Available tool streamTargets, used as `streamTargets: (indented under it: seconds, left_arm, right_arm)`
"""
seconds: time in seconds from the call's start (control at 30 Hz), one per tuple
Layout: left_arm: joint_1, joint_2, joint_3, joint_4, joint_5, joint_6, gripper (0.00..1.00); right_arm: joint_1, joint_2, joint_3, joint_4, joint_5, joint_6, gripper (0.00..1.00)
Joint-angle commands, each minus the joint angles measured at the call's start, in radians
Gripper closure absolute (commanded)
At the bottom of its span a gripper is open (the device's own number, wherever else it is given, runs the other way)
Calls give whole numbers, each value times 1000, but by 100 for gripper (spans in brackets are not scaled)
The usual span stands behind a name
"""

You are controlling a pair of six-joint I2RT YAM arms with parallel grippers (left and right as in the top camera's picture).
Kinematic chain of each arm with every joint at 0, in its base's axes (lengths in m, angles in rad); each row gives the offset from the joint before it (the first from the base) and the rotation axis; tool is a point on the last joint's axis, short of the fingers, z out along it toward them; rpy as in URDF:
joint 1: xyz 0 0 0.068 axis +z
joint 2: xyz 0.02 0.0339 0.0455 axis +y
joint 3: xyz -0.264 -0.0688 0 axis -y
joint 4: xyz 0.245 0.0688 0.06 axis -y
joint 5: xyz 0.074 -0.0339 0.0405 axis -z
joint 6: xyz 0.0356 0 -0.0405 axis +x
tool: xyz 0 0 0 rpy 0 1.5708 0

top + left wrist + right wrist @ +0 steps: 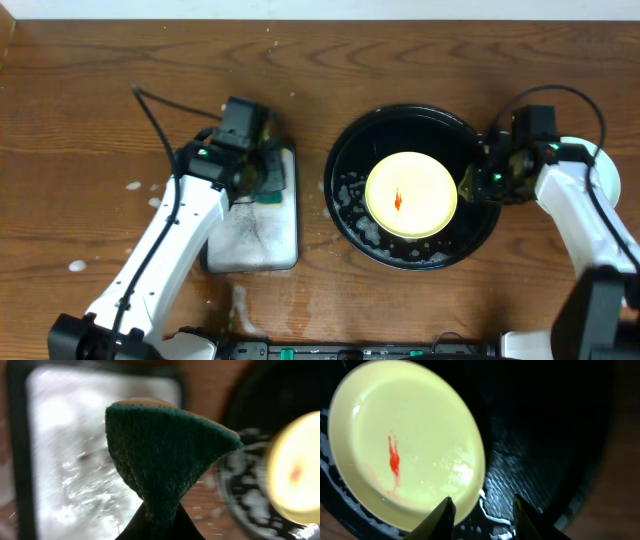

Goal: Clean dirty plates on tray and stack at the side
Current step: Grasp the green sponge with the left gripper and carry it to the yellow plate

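Left claw [160, 522], mostly cut off at frame bottom, pinches green sponge [165, 455]. Right claw [482, 510] parted, empty, over tray [545, 435] at yellow plate [405, 435] rim. Left-wrist background blurred.

3 cams: 1 overhead, 2 wrist.
Overhead: straight down on table [100, 60], far, whole layout in frame. Left wrist: tight behind sponge [165, 455], facing down over grey rectangle, dish [50, 460] and tray [250, 510] at right edge, background blurred. Right wrist: close, tilted down onto plate [405, 435]. Shared in all three: plate and tray.
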Motion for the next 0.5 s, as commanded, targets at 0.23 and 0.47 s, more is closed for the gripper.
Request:
streamTargets:
  seconds: [0.23, 0.47]
  left_arm:
    - [-233, 51, 51, 211, 100, -147, 93]
    - [-365, 216, 51, 438, 113, -256, 93]
  right_arm:
    - [6, 220, 8, 106, -84, -50, 85]
    - [67, 270, 7, 162, -83, -42, 99]
